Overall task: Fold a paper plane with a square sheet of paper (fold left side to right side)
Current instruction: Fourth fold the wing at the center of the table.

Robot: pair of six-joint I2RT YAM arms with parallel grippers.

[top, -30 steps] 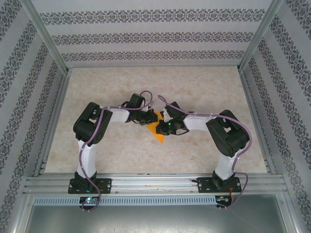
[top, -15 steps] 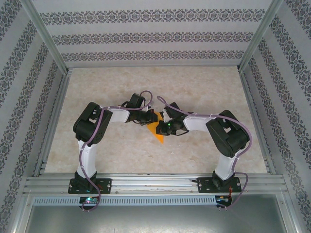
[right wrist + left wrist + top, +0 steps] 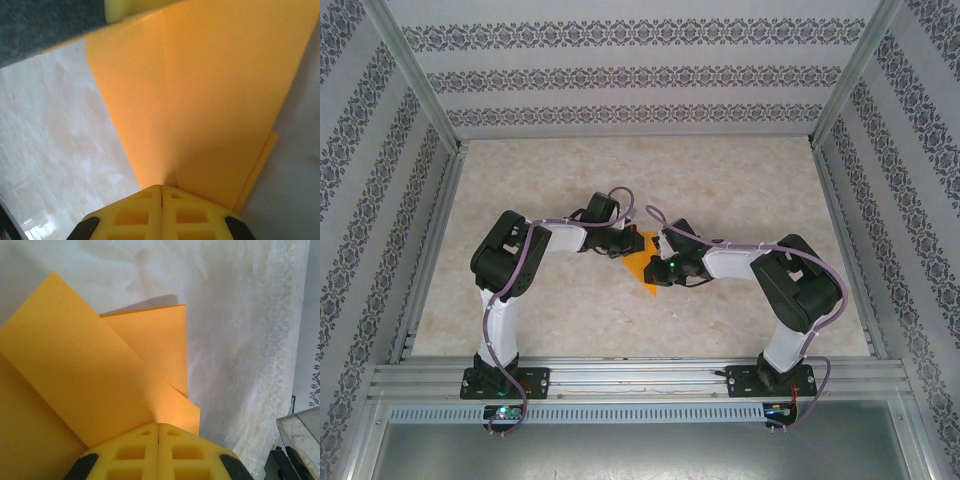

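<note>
The orange sheet of paper [image 3: 644, 270] is folded into layered flaps and hangs between the two grippers over the middle of the table. My left gripper [image 3: 631, 243] is shut on its far left edge. In the left wrist view the yellow fingertips [image 3: 158, 426] meet on the paper [image 3: 85, 385], where overlapping folded layers fan out. My right gripper [image 3: 660, 268] is shut on the paper's right side. From the right wrist, the gripper [image 3: 161, 188] pinches a creased flap [image 3: 210, 100] that spreads upward. The left gripper's yellow finger [image 3: 125, 6] shows at the top there.
The pale marbled table [image 3: 720, 190] is fenced by aluminium rails [image 3: 640, 375] and patterned walls. Open table lies beyond and to both sides of the arms. Both arm bases stand at the near rail.
The right gripper has shifted slightly toward the near edge and to the right, its elbow dropping, sliding along the paper. The left arm has barely moved. Both grips hold.
</note>
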